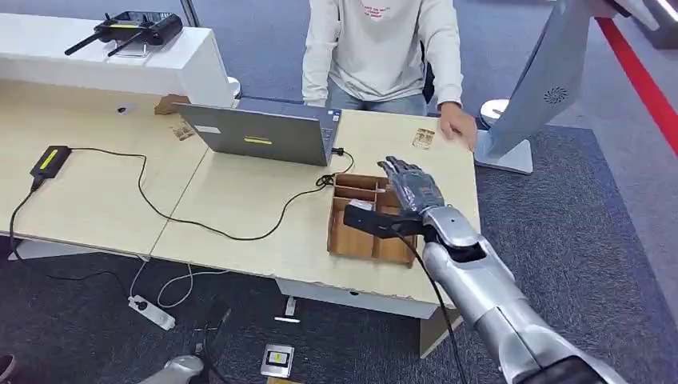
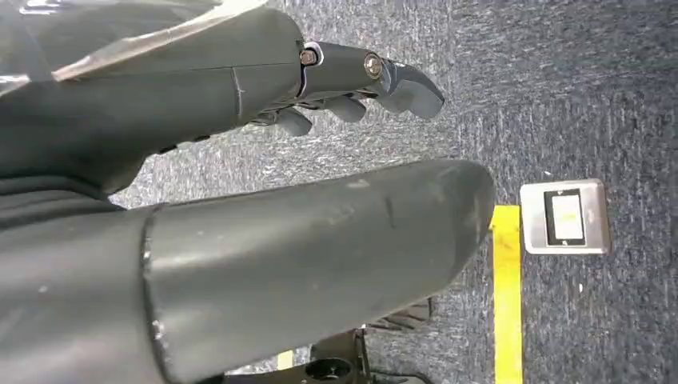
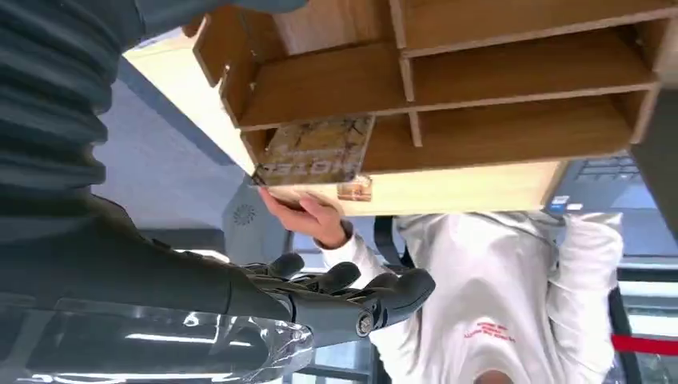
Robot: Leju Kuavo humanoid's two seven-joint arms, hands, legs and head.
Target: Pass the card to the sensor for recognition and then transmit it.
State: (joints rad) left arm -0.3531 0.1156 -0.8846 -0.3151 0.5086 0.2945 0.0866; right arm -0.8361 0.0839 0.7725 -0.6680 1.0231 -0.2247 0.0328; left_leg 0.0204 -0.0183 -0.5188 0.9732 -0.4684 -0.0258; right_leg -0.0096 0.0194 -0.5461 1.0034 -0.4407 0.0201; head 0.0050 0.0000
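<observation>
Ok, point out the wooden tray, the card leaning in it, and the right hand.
wooden tray (image 1: 348, 237): head view, left outer wall.
card (image 3: 320, 149): right wrist view, middle of printed face.
right hand (image 1: 412, 189): head view, back of the hand.

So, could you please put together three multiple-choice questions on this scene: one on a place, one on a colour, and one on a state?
1. Where is the robot's right hand?
A. Over the laptop keyboard
B. Above the wooden tray
C. Down by the floor

2. What colour is the seated person's top?
A. White
B. Red
C. Black

3. What state is the right hand in?
A. Holding a card
B. Gripping the laptop lid
C. Holding nothing, fingers apart

Answers:
1. B, as the head view shows the hand stretched out over the tray's compartments at the table's near edge.
2. A, as the long-sleeved top across the table is plainly white.
3. C, as the fingers are extended and spread, with nothing between them.
</observation>
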